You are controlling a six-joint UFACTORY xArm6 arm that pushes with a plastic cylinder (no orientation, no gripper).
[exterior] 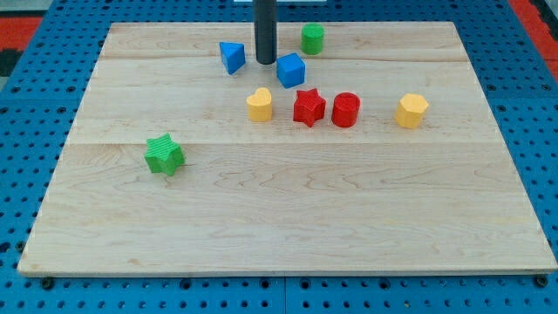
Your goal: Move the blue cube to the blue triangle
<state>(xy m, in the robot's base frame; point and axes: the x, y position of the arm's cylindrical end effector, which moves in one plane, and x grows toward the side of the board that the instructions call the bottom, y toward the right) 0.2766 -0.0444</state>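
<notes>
My tip (265, 61) (a bare rod, no jaws, gripping nothing) stands upper centre between blue triangle (232, 57) and blue cube (291, 70), blocking the closing push.

Blue cube (291, 70) sits near the view's top; blue triangle (232, 58) lies close by, leftward, not touching.

body visible: one straight rod only, enters from the view's top edge, rest of arm out of frame
colour: dark grey to black, uniform
shape: plain cylinder, same width all the way down
surface: smooth, matte, faint lighter sheen along one side
my tip (265, 62): blunt flat end, same dark colour
markings/cables/screws: cannot tell
</notes>
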